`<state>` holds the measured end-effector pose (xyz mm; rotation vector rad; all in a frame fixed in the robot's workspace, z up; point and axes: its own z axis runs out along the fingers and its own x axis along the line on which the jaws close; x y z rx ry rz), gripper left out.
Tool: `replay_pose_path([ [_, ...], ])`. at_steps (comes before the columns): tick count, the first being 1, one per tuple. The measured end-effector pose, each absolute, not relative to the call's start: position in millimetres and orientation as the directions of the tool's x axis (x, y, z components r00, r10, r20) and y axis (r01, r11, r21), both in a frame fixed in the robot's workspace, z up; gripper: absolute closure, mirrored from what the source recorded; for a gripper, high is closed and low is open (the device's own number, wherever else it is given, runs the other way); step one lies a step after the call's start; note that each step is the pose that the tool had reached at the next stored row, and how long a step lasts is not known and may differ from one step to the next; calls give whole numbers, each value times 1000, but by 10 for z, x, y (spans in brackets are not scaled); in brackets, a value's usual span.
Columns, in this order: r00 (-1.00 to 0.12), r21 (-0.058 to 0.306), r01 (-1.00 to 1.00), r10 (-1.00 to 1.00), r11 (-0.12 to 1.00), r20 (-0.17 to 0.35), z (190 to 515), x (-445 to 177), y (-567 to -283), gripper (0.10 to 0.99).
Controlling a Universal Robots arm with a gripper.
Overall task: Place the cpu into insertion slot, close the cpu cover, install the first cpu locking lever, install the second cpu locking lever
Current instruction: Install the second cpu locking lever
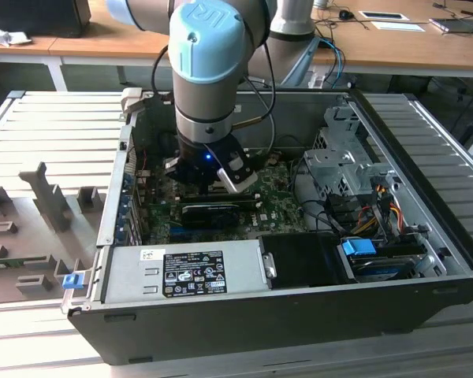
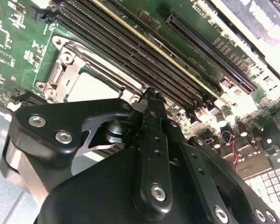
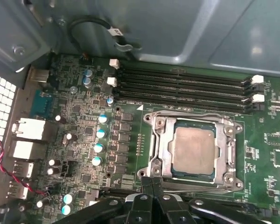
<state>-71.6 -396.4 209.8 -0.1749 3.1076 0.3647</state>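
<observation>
Reaching down into the open computer case (image 1: 426,236), the arm is seen at the upper centre of the exterior view, with its pincer (image 1: 213,177) low over the green motherboard (image 1: 276,201) and just above the long black graphics card (image 1: 213,211).

In the first wrist view the cpu (image 3: 193,150) is found right of centre, lying flat inside the insertion slot (image 3: 163,140). The cpu cover (image 3: 229,154) is lowered around it, its silver frame bordering the chip on all sides and the pale top of the chip showing through the cut-out. Four long black memory slots (image 3: 186,88) are laid out just above the socket in that frame. The pincer (image 3: 152,186) is seen at the bottom centre, its fingertips pressed together with nothing between them, their tips close to the lower edge of the cover; whether metal is actually touched cannot be told, since that edge is partly hidden.

In the second wrist view the closed pincer (image 2: 149,100) is at the centre, with the socket and the cpu (image 2: 95,86) to its left. A thin lever may lie along the socket's edge there, but that is unclear.
</observation>
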Motion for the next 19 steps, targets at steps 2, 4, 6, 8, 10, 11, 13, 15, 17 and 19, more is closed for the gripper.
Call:
replay_pose_path([
  [2,-994,240,-112,-110,964,-22,2069,-718,-3975,980],
  [4,-994,248,-112,-110,962,-23,2044,-722,-3982,980],
  [6,-994,252,-112,-110,961,-24,2026,-734,-3986,980],
  [8,-994,259,-113,-110,959,-25,2011,-747,-3991,980],
  [10,-994,265,-113,-110,958,-26,1993,-761,-3995,980],
  [11,-994,274,-114,-110,955,-28,1977,-764,-3994,980],
  [13,-993,283,-114,-110,952,-29,1963,-765,-3994,980],
  [15,-993,287,-114,-110,951,-29,1942,-767,-3995,980],
  [17,-993,289,-114,-111,950,-29,1937,-773,-3994,980],
  [19,-993,290,-114,-111,950,-30,1969,-775,-3992,980],
])
